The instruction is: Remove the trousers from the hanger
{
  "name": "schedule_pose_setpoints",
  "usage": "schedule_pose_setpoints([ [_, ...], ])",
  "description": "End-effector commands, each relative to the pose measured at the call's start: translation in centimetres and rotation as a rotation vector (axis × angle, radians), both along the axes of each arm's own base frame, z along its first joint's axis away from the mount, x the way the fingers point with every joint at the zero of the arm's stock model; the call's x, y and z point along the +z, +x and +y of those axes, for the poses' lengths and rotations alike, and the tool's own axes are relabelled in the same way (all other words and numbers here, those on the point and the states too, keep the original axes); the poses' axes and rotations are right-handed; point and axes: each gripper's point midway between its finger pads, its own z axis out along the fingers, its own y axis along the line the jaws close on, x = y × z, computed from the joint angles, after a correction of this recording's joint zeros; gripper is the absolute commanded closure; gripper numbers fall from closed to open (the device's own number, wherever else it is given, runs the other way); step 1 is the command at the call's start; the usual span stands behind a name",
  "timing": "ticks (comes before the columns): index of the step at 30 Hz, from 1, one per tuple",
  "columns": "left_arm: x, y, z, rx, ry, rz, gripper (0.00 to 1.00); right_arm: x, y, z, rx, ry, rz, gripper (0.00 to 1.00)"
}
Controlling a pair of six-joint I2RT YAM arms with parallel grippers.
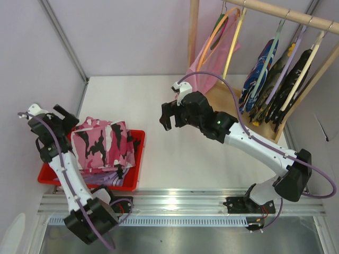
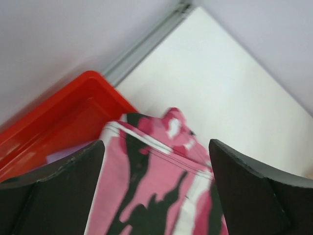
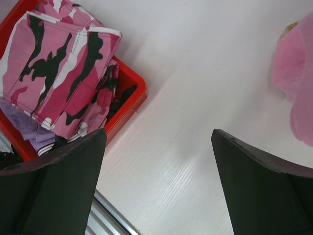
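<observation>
Resting trousers [image 1: 100,143] folded in the bin [image 1: 139,159] at nine o'clock, well apart from the hanger [image 1: 233,45] at one o'clock; spreading both jaws wide, gripping nothing, apparently starting.

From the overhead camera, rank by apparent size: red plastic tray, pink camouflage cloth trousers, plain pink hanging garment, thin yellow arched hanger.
1. red plastic tray, by outline, though mostly covered
2. pink camouflage trousers
3. plain pink garment, partly hidden, so its rank against the trousers is unsure
4. thin yellow hanger
</observation>
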Motion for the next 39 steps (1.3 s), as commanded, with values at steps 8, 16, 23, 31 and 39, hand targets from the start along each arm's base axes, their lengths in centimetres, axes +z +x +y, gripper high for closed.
schedule_pose_setpoints([
  [8, 0.7, -0.2, -18.9, -0.525, 0.045, 0.112, 0.07, 1.1, 3.1, -5.3, -0.187, 0.098, 0.052, 0.04],
  [16, -6.7, -1.6, -22.5, -0.541, 0.274, 0.520, 0.08, -1.2, 1.7, -10.4, -0.338, 0.134, 0.058, 0.02],
  [23, -9.1, -1.9, -21.2, -0.408, 0.355, 0.623, 0.07, -1.8, 1.5, -13.9, -0.399, 0.125, 0.052, 0.02],
  [31, -12.9, -2.8, -22.6, -0.391, 0.327, 0.654, 0.07, -2.4, 1.7, -15.0, -0.404, 0.126, 0.081, 0.02],
  [39, -15.2, -2.6, -22.7, -0.395, 0.344, 0.693, 0.08, -2.6, 1.6, -14.7, -0.401, 0.148, 0.109, 0.02],
])
